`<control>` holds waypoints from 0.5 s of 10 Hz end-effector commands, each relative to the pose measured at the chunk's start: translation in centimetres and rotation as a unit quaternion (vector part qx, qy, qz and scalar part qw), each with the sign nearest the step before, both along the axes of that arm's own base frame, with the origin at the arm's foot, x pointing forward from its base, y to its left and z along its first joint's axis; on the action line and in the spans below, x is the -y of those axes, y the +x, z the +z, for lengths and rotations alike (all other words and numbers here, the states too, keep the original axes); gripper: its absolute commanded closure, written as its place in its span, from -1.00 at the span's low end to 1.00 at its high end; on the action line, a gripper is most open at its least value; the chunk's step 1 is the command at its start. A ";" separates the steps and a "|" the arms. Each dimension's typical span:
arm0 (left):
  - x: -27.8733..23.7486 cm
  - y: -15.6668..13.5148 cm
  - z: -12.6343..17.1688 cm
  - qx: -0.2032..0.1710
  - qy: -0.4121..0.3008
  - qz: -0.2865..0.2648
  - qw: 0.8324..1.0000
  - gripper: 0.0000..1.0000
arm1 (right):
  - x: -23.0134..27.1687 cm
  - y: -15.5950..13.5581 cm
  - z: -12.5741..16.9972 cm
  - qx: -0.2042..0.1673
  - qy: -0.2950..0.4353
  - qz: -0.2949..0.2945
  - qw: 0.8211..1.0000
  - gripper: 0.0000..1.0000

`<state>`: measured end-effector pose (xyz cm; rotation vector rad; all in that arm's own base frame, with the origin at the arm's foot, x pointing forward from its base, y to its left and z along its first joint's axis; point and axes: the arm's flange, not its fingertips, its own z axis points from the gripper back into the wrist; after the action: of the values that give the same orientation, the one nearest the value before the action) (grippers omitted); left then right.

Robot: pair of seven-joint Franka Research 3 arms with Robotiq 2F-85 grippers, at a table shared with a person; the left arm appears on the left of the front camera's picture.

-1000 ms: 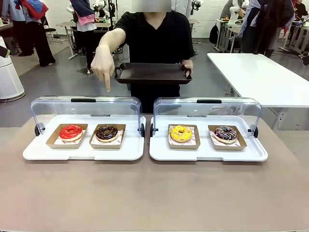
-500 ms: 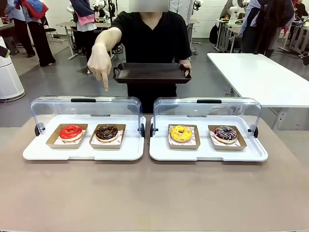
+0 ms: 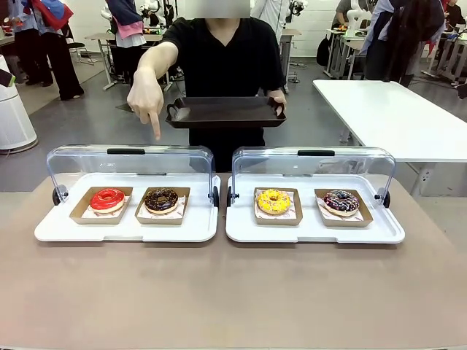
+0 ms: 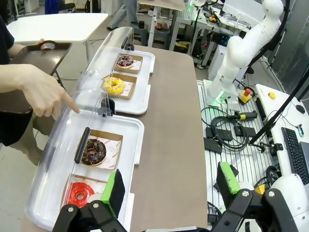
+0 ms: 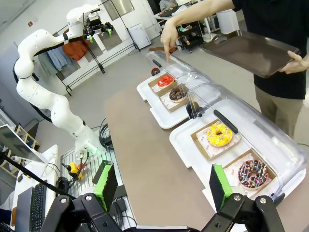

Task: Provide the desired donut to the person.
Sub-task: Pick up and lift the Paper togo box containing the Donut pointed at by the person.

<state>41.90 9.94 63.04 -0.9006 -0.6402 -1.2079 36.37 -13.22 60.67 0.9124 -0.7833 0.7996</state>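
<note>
Brown table (image 3: pixel 233 292), busy lab behind. Person's hand (image 3: pixel 148 102) points down over chocolate donut (image 3: pixel 161 200), in left white tray (image 3: pixel 124 230). Left pincer (image 4: pixel 171 186) and right pincer (image 5: pixel 161 186) spread, empty. Choice apparently shown; pick and handover not yet begun.

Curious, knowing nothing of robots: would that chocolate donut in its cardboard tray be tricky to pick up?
Probably soft: the chocolate donut has glossy icing, apt to smear if squeezed. Its cardboard tray looks thin and light, so may bend or slide on the platter.
</note>
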 end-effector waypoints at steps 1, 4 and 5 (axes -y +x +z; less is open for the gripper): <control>-0.1 -0.1 0.3 -0.003 0.001 -0.001 1.000 -1.00 | 0.0 0.1 0.0 0.002 0.005 0.005 1.000 -1.00; 1.9 0.4 1.7 0.002 0.061 -0.023 0.998 -1.00 | 0.0 0.1 0.0 0.002 0.005 0.005 1.000 -1.00; 4.5 1.4 3.2 0.004 0.122 -0.048 0.991 -1.00 | 0.0 0.1 0.0 0.002 0.005 0.005 1.000 -1.00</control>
<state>42.31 7.60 64.52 -0.8274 -0.5548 -1.2827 36.39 -13.20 60.67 0.9117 -0.7826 0.7997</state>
